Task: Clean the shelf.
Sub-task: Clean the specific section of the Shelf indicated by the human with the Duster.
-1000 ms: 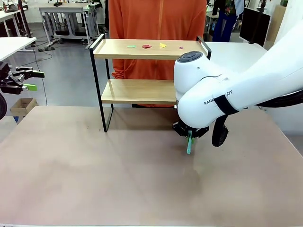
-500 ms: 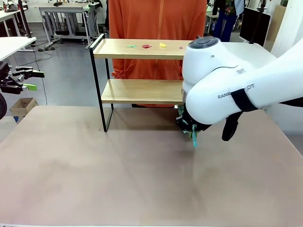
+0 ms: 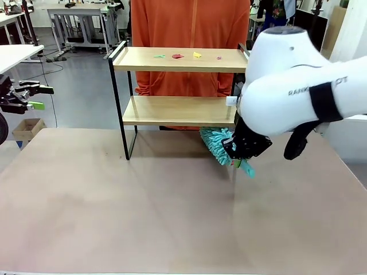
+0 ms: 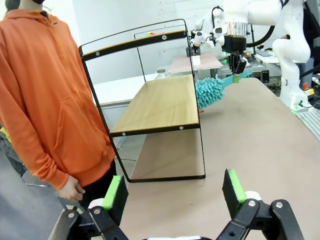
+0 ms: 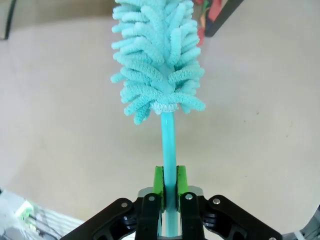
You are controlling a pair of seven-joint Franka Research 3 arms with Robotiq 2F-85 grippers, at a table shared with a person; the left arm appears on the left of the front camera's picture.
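Observation:
The shelf (image 3: 172, 59) stands at the table's far side, with small coloured scraps (image 3: 178, 56) on its top board. My right gripper (image 3: 238, 150) hangs just right of its lower board, shut on the handle of a teal fluffy duster (image 3: 217, 143) whose head points left, under that board's right end. In the right wrist view the gripper (image 5: 169, 182) pinches the thin handle below the duster head (image 5: 157, 55). My left gripper (image 3: 39, 97) stays open off the table's left edge. From the left wrist view, the open gripper (image 4: 175, 192) faces the shelf (image 4: 160, 102) end-on, with the duster (image 4: 210, 91) beyond it.
A person in an orange hoodie (image 3: 189, 23) stands right behind the shelf. The brown table top (image 3: 143, 206) is bare in front of it. A white table (image 3: 287, 60) sits at the back right and a cardboard box (image 3: 27, 129) on the floor at the left.
My right arm has risen and swung to the right, turning its wrist, so the duster's head now shows, pointing left toward the shelf. The left arm has not moved.

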